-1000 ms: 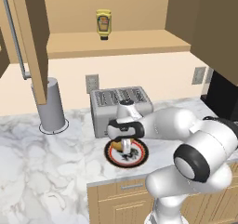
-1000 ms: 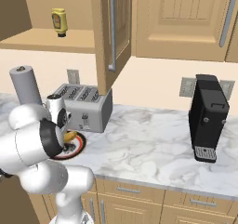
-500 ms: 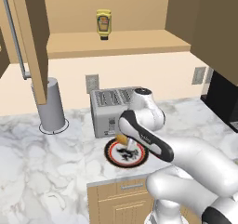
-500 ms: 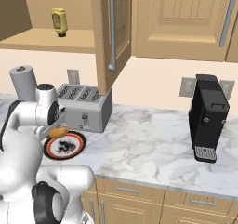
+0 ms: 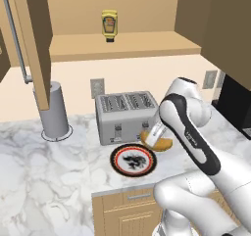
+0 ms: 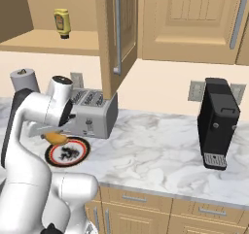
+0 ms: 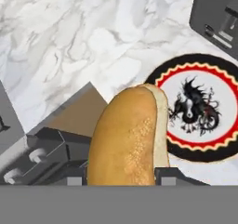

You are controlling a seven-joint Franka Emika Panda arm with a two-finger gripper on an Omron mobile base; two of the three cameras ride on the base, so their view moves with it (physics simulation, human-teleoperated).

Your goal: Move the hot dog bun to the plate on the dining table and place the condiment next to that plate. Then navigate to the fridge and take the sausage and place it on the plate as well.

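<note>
The pincer is closed on the hot dog bun, its two dark tips pressing the roll from either side at the near end, so the golden-tan bread juts forward between them. In the left base view the bun hangs in the air above the marble table, just to the right of the small white plate with the red-and-black rim and dark pattern, and clear of it. The right base view puts the bun just above that plate's upper left edge, in front of the toaster.

The silver four-slot toaster stands directly behind the patterned plate, against the wall. Left of it is a grey cylinder on a round base (a paper-towel holder, by the look of it). A black coffee machine stands well to the right on the same table.

The condiment, a yellow bottle with a red-and-yellow label, sits cap down on the open wooden shelf above the toaster; it shows too in the right base view. A cabinet door hangs open beside the shelf.
</note>
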